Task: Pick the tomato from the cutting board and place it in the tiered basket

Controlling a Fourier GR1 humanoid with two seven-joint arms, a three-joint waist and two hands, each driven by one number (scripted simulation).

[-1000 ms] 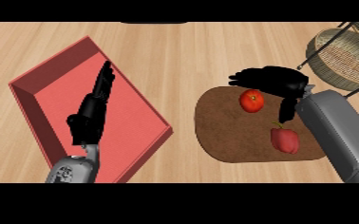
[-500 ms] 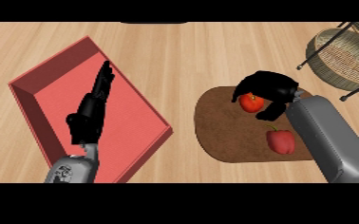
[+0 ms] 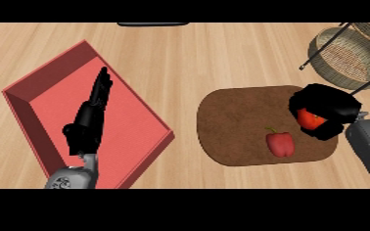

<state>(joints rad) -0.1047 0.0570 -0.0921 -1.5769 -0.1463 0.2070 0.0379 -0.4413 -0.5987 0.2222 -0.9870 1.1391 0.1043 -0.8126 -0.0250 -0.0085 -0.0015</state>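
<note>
While the right hand (image 3: 327, 108) is curling its black fingers around the tomato (image 3: 312, 119), that red fruit is sitting over the right-hand end of the brown cutting board (image 3: 239, 127), mostly wrapped up by the fingers, and whether it is touching the board or hanging just above it is hard to tell. Just beside the hand, to its left, a red bell pepper (image 3: 280, 143) is lying on the board with its green stem pointing up the view. Over at the upper right corner the tiered basket (image 3: 342, 57) is standing on the wooden tabletop (image 3: 188, 58), well apart from the tomato, its woven floor showing inside the woven rim. On the other side, the left hand (image 3: 92, 112) is resting with straight, relaxed fingers over the red tray (image 3: 43, 85), holding nothing at all.
</note>
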